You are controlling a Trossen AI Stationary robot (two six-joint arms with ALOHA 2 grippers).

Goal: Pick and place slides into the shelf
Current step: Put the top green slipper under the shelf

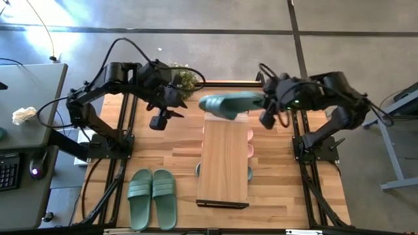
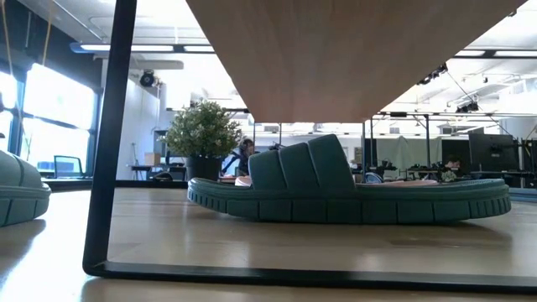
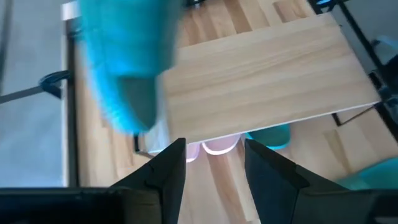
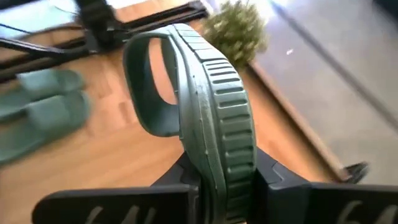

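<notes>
The shelf [image 1: 223, 160] stands at the middle of the worktop [image 1: 176, 147]. A pair of slides [image 1: 151, 198] lies side by side on the worktop to the shelf's left, near its front end. More slides [image 2: 352, 197] lie under the shelf's top. One slide [image 1: 228, 104] hangs above the shelf's far end in the right pincer [image 1: 266, 108]; the left pincer [image 1: 171, 114] hangs left of that end. A plant [image 1: 185, 78] stands beyond the shelf's far end.
</notes>
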